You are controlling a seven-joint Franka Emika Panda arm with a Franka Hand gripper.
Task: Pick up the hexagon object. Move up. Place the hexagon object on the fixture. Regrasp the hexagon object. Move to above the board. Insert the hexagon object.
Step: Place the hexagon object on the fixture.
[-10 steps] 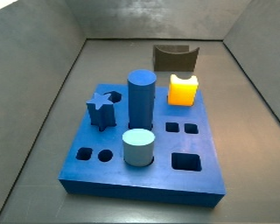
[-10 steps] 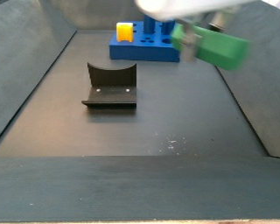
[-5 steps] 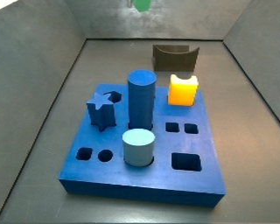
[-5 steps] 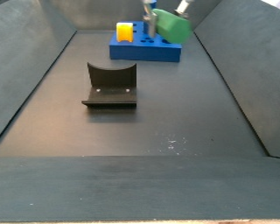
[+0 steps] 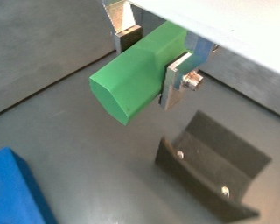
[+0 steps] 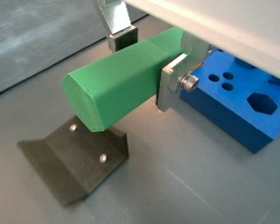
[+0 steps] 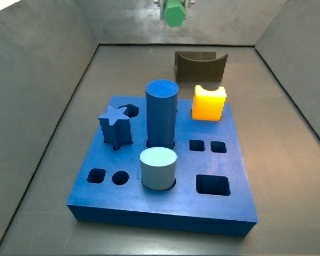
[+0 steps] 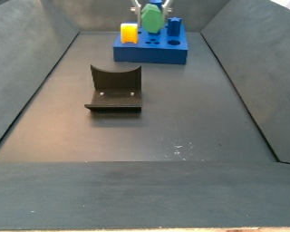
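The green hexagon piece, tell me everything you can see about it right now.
The bright green faceted prism looks like smooth matte plastic, elongated, with flat sides and a blunt angled end. It lies roughly level, clamped across its width between the flat silver fingers of the claw. It hangs in the air, touching nothing else, above the dark L-shaped fixture and beside the thick blue board.

Your hand [image 5: 154,54] hangs high above the surface — both silver fingers [image 6: 171,86] clamped flat against the sides of the hexagon object [image 6: 122,78], which juts out lengthwise beyond the fingertips in both wrist views.
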